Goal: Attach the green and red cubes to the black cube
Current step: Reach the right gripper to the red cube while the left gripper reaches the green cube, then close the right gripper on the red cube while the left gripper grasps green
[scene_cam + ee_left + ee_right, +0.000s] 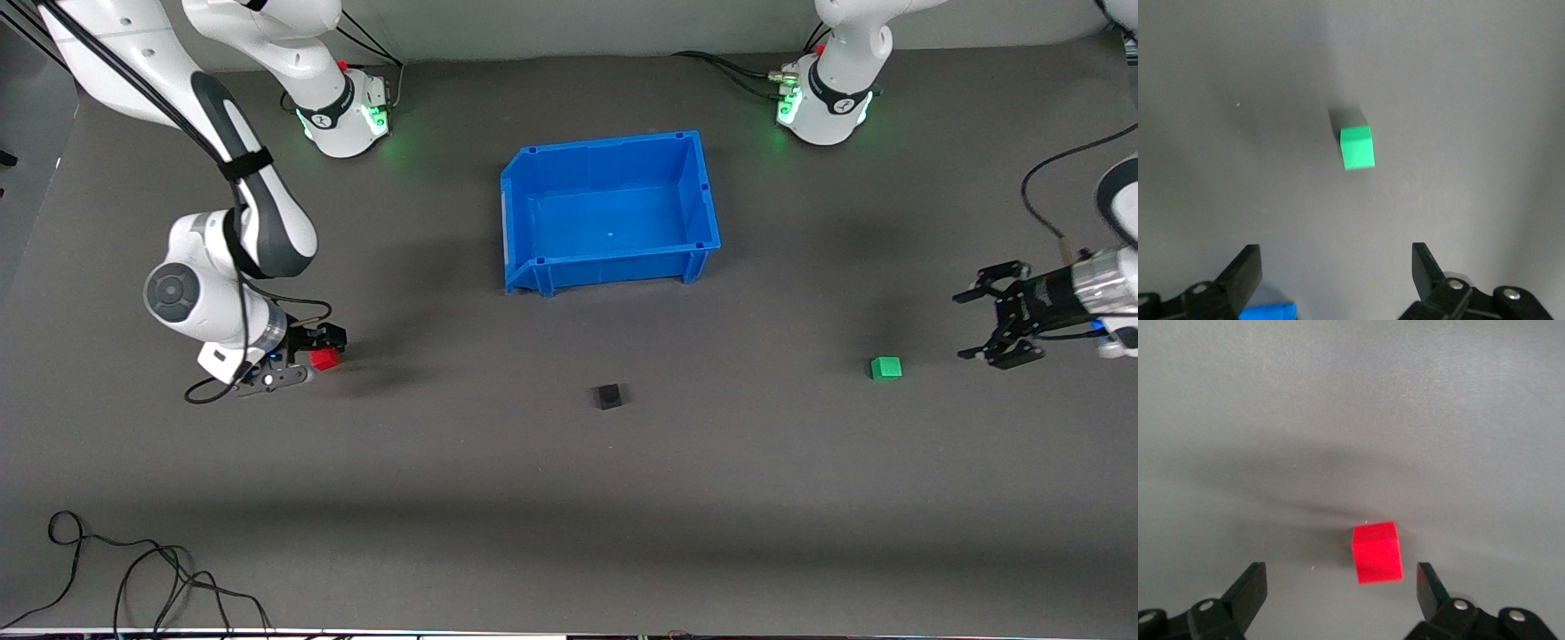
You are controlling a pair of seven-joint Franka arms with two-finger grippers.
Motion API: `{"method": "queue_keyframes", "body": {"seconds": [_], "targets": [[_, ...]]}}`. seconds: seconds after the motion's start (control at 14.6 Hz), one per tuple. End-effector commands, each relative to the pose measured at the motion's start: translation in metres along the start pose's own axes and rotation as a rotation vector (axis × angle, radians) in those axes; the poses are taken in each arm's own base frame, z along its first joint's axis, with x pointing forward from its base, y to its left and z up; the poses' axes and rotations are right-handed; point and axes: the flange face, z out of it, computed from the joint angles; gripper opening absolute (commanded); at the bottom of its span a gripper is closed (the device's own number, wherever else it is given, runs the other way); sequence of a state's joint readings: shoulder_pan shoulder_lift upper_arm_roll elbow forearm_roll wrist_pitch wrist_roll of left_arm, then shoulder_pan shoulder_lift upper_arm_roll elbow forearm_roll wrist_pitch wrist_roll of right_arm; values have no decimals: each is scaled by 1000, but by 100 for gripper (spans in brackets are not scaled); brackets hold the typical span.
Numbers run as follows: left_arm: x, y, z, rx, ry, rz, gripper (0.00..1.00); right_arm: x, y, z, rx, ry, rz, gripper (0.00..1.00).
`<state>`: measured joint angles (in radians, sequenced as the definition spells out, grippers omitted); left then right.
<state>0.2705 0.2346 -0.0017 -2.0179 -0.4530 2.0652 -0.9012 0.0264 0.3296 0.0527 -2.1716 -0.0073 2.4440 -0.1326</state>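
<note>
Fingers of the right gripper (313,356) stood spread wide above the small bright red cube (324,359) near the right arm's end of the grey table (569,498). Toward the other end, the left gripper (976,324) hung wide open, holding nothing, beside the small green cube (885,368). The matte black cube (609,396) sat mid-table, nearer the front edge than the blue plastic bin (533,267).

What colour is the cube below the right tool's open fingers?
Bright red. The red cube shows best in the right wrist view, on the table before the right tool.

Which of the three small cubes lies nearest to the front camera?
The black cube. It lies lowest in the front view, slightly lower than the green cube and the red cube.
</note>
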Motion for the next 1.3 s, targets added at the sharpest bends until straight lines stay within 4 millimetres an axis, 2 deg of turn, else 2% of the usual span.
{"method": "queue_keyframes", "body": {"seconds": [0.0, 0.14, 0.34, 0.62, 0.68, 0.89, 0.96, 1.23], "targets": [[10, 5, 36, -1, 11, -39, 100, -7, 19, 19, -25, 36, -79, 99], [21, 7, 65, -5, -19, -79, 100, -12, 26, 34, -32, 48, -102, 99], [32, 9, 95, -16, 7, -91, 100, -22, 27, 62, -36, 69, -97, 99], [34, 12, 120, -12, 25, -90, 100, -24, 24, 70, -35, 74, -88, 98], [35, 13, 125, -20, 31, -95, 100, -24, 25, 70, -35, 74, -87, 90], [34, 15, 142, -26, 43, -95, 100, -25, 26, 69, -30, 74, -71, 51], [35, 15, 144, -22, 44, -94, 100, -25, 27, 69, -30, 73, -67, 45], [36, 13, 145, -20, 42, -99, 100, -24, 29, 66, -9, 80, 22, 45]]}}
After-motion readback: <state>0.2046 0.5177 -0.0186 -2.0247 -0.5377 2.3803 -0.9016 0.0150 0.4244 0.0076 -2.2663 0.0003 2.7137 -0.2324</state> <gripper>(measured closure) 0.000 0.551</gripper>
